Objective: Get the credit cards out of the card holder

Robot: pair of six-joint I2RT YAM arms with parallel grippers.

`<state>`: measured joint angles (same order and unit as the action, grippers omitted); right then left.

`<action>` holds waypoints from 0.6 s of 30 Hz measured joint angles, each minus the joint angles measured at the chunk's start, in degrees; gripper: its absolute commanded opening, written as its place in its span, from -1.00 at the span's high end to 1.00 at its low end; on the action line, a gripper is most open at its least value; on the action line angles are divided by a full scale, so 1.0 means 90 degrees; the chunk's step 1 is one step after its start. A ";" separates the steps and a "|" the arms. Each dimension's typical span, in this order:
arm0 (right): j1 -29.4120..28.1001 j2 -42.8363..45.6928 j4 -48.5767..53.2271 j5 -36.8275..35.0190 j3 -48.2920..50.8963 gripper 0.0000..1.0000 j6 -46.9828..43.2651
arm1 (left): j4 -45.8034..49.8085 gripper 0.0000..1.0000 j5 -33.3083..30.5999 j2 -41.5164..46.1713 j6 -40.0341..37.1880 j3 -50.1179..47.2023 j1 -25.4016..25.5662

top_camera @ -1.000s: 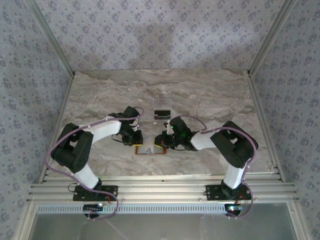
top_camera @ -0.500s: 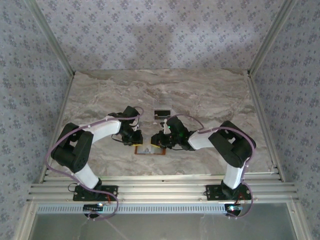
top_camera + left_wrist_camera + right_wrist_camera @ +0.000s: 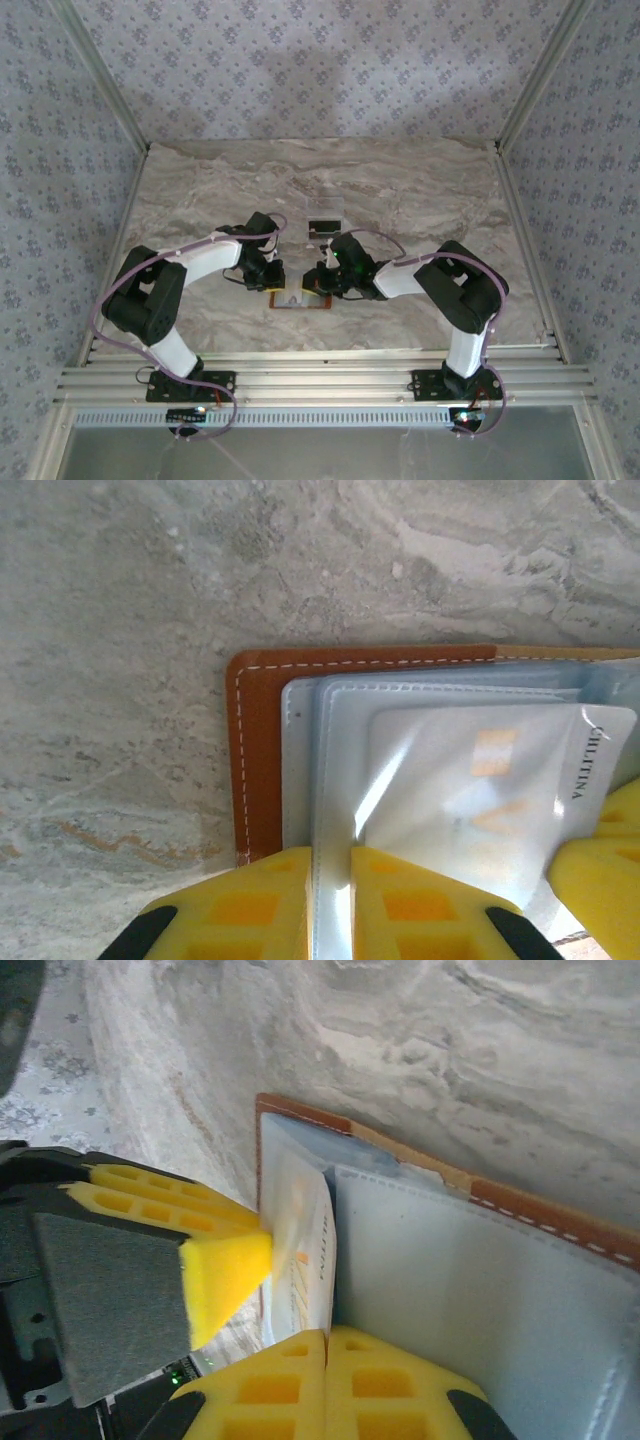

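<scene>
The card holder (image 3: 258, 750) lies open and flat on the marble desk (image 3: 420, 190), near the front edge and between the two arms. Its brown leather with pale stitching is underneath and its grey-blue lining faces up. A whitish card (image 3: 470, 790) with faint orange marks and a line of dark lettering along one short end lies over the lining, partly under a clear, glossy inner leaf. In the right wrist view this card slants up out of the fold. The left claw (image 3: 330, 905) comes in from the holder's left side. Its yellow pads are clamped on the edge of that pale inner leaf, which shows as a thin strip between them. The right claw (image 3: 326, 1360) comes in from the opposite side with its pads pressed together. The lettered end of the whitish card runs right up to the seam between them, but I cannot tell whether the card is actually pinched there. One yellow finger of each claw shows in the other's wrist view, so the two tips are close together over the holder. Just beyond the holder, further from the arms, a clear stand (image 3: 323, 212) sits on the desk with a dark card (image 3: 322, 226) standing in it, apart from both claws.
</scene>
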<state>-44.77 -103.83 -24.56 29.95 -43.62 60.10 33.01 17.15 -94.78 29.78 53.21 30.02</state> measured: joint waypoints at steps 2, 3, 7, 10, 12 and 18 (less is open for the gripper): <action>0.0002 0.0109 0.0267 -0.0068 -0.0017 1.00 -0.0121 | -0.0002 0.68 0.0002 0.0000 0.0000 0.0000 0.0000; 0.0019 0.0187 0.0408 -0.0092 -0.0019 1.00 -0.0180 | -0.0002 0.68 0.0005 0.0000 0.0000 0.0000 0.0000; 0.0095 0.0687 0.1246 -0.0245 -0.0056 1.00 -0.0631 | -0.0002 0.67 0.0005 0.0000 0.0000 0.0000 0.0000; 0.0143 0.1042 0.1984 -0.0376 -0.0194 1.00 -0.1088 | -0.0012 0.65 0.0019 0.0005 0.0000 0.0000 0.0000; 0.0143 0.1256 0.2441 -0.0461 -0.0311 1.00 -0.1435 | -0.0017 0.62 0.0017 0.0007 -0.0019 0.0000 0.0002; 0.0158 0.1926 0.3582 -0.0772 -0.0665 1.00 -0.2596 | -0.0019 0.55 -0.0012 0.0041 -0.0044 0.0000 0.0041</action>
<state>-43.35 -86.50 7.68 23.00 -49.60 36.73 32.84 17.04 -94.41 29.39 53.21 30.39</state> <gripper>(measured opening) 0.052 0.216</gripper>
